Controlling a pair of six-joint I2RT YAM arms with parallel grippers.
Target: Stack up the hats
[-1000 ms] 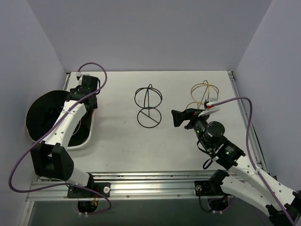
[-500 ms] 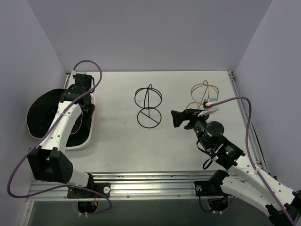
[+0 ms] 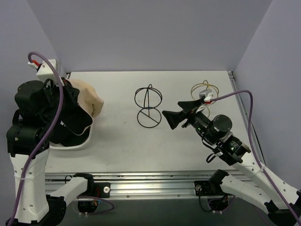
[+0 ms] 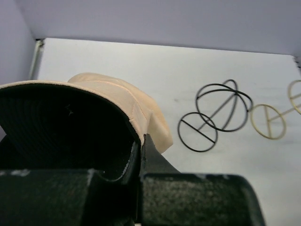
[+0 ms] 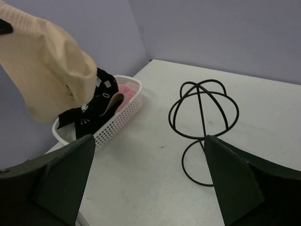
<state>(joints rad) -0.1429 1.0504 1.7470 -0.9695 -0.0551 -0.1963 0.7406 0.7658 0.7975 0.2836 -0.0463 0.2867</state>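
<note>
Nearest the bases, the right arm is reaching out high over the table (image 3: 122, 141), and the right gripper (image 5: 149, 141) is standing with its fingers spread wide and nothing between them. It is pointing at the black wire frame (image 3: 148, 106) from just beside it, not touching.

On the other side, the left arm is rearing up high. The left gripper (image 4: 141, 155) is pinching its fingers tight on the brim of the beige bucket hat (image 3: 87, 99), whose underside is showing dark in the left wrist view. The hat is hanging in the air from that grip, its crown pointing away from the arm, over the white basket (image 5: 124, 120) at the left edge of the table.

Down in the basket, a black hat (image 5: 91, 110) with white markings is lying crumpled, with a pink hat (image 5: 124, 92) behind it (only a sliver of the pink one is showing).

Farther back, the black wire frame is standing upright near the middle of the table, and the gold wire frame (image 3: 203, 94) is standing beyond the right gripper, towards the far right corner.
</note>
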